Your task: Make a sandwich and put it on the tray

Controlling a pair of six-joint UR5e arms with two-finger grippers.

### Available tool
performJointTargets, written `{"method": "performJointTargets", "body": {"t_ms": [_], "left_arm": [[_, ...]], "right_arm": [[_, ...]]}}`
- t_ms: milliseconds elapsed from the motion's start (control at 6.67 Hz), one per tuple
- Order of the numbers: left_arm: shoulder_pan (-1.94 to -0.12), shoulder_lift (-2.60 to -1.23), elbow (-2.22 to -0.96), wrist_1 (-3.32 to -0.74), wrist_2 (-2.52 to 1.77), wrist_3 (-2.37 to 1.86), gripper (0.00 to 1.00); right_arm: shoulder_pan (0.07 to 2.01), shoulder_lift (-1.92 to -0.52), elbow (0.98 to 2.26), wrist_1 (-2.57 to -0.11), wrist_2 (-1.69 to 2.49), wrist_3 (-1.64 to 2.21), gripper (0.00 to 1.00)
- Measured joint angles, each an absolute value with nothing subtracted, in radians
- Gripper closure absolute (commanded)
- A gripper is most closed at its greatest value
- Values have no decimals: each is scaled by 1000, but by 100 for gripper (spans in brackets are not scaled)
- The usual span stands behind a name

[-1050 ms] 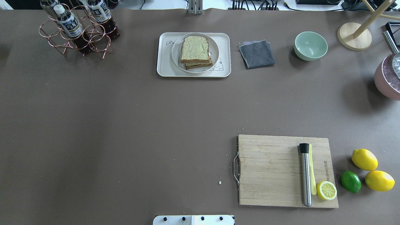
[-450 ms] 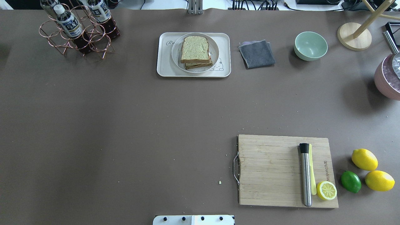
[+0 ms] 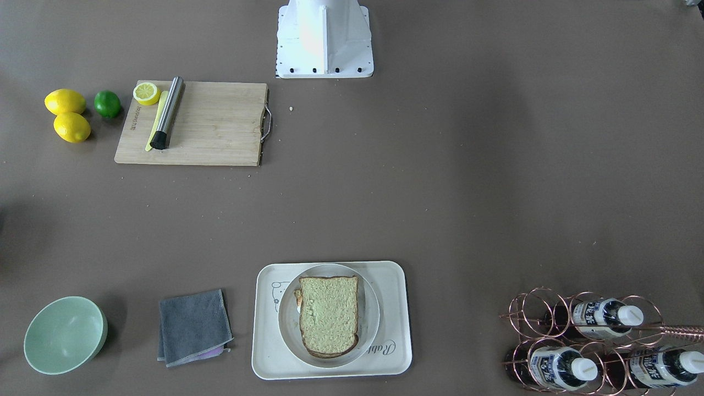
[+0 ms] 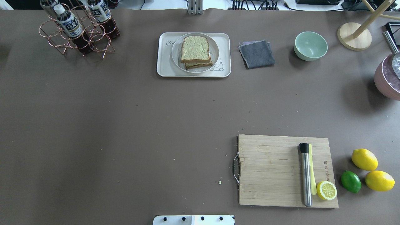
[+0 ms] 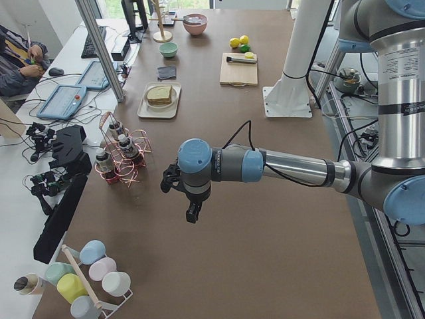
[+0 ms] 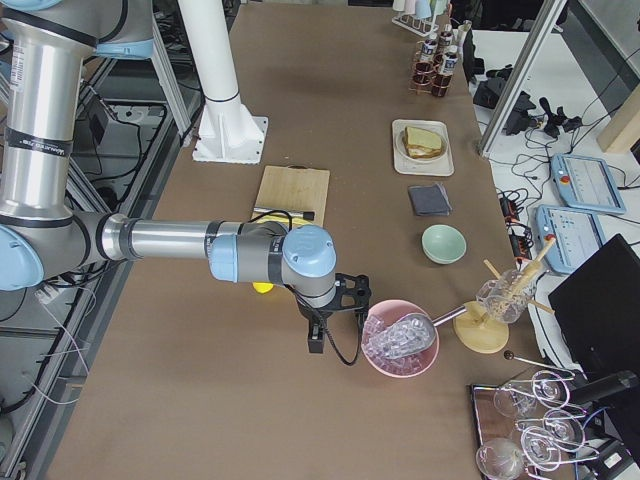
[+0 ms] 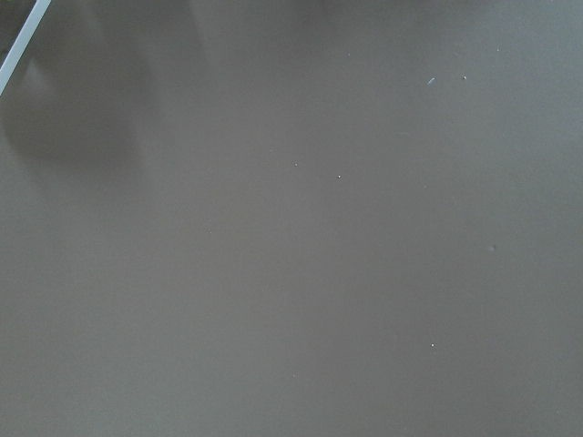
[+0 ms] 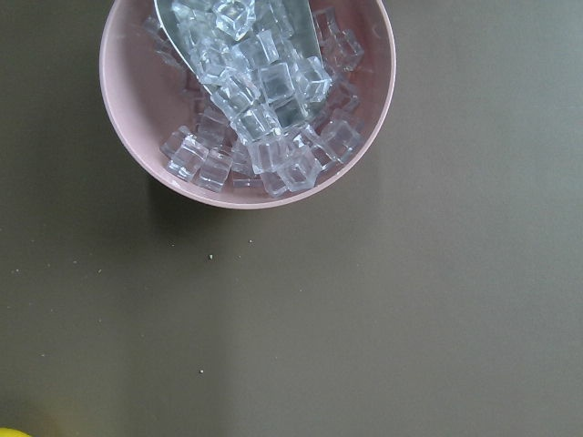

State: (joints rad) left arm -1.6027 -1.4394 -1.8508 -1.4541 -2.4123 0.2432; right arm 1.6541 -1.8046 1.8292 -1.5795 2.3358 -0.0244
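Note:
The sandwich (image 4: 195, 50), two stacked bread slices with brown crust, lies on a round white plate (image 4: 214, 47) on the cream tray (image 4: 164, 64) at the table's far middle. It also shows in the front-facing view (image 3: 329, 314) on the tray (image 3: 396, 344). The filling is almost fully hidden between the slices. My left gripper (image 5: 190, 214) hangs over bare table far to the left, near the bottle rack. My right gripper (image 6: 317, 345) hangs beside the pink ice bowl, far right. Both show only in side views, so I cannot tell whether they are open or shut.
A wooden cutting board (image 4: 272, 168) holds a steel muddler (image 4: 305, 175) and half a lemon (image 4: 326, 190); two lemons and a lime (image 4: 350, 181) lie beside it. A grey cloth (image 4: 257, 53), green bowl (image 4: 310, 45), bottle rack (image 4: 78, 29) and pink bowl of ice (image 8: 246, 91) stand around.

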Motion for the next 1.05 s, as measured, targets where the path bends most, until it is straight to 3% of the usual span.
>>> {"method": "performJointTargets", "body": {"t_ms": [1050], "left_arm": [[-1632, -1422, -1822, -1461, -2395, 176, 3]], "right_arm": [[1593, -1775, 1822, -1580, 2345, -23, 0]]}}
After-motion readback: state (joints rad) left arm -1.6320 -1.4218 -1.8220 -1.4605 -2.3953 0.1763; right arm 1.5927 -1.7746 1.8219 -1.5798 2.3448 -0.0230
